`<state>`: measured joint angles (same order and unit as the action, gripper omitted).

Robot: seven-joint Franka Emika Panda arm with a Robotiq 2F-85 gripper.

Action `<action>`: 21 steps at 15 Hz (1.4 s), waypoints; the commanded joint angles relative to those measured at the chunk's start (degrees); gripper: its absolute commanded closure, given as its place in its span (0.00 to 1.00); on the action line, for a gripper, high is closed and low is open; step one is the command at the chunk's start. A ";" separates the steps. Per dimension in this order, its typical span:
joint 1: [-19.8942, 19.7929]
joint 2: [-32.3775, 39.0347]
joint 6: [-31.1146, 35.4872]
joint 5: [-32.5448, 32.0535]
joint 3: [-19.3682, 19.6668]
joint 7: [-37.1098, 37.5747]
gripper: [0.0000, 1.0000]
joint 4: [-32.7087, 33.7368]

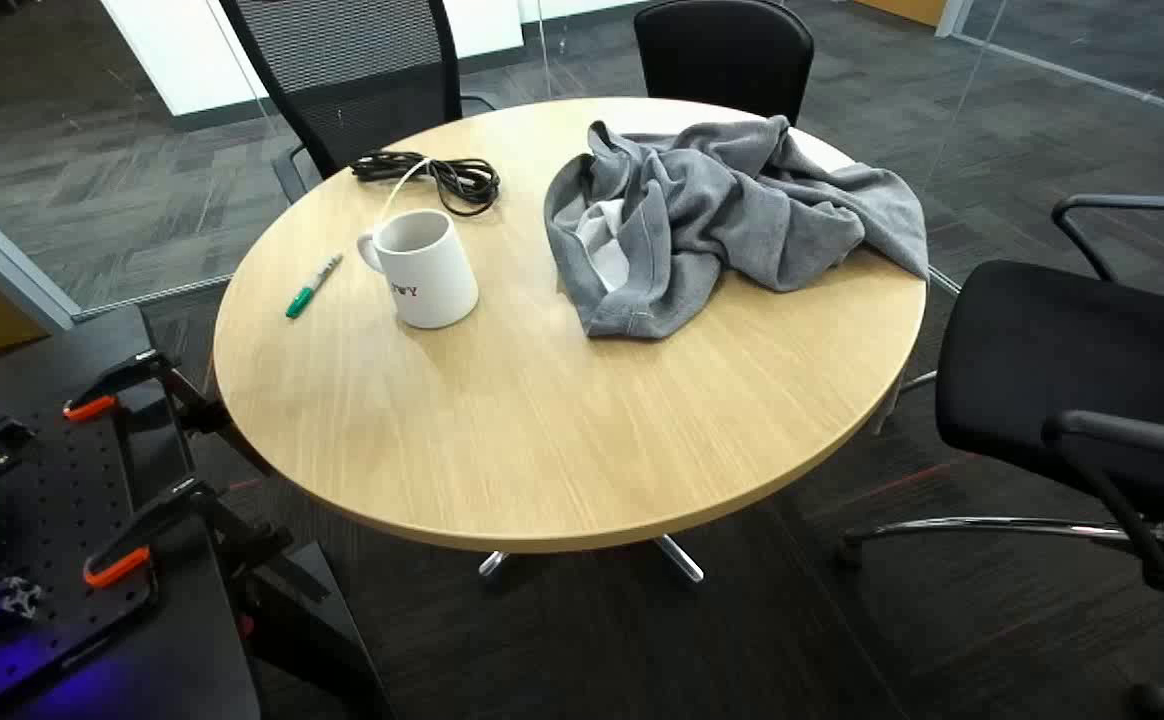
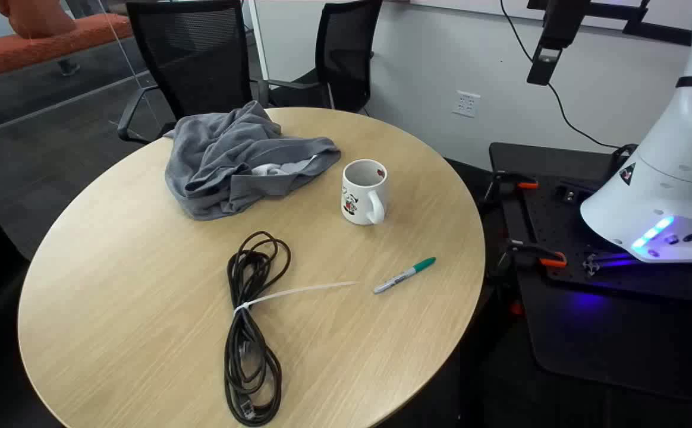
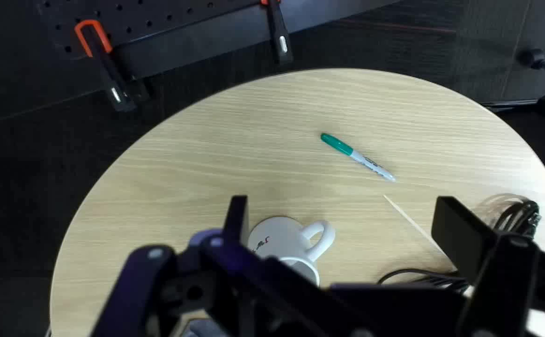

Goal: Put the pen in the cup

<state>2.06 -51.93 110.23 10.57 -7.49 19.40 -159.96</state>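
Hovers over the round table with the gripper spread wide. Faces the pen below, out past the fingertips in the wrist view, lying flat outside the cup, near but apart. Shows a green cap on it and dark marks along the pale barrel, too small to read. Has the cup, a white mug, standing upright below the gripper, partly hidden by it in the wrist view. Reads "WY" in the mug's lettering and carries a printed figure, each in an exterior view. Bears an illegible triangular sticker on the white arm base, behind the gripper.
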 commanded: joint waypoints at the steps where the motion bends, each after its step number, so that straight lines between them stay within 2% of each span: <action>1: -0.49 -0.02 -0.21 0.31 -0.38 -0.33 0.00 0.13; 9: 0.00 -0.04 0.40 -0.80 -1.14 -1.35 0.00 0.39; 15: 6.65 2.15 2.96 -2.95 -5.94 -10.03 0.00 0.50; 19: 11.36 6.39 7.66 -3.54 -5.98 -17.80 0.00 0.40; 21: 12.42 9.85 13.39 -5.04 -5.29 -22.59 0.00 0.32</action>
<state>12.66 -47.53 116.82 7.74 -14.12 2.82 -159.76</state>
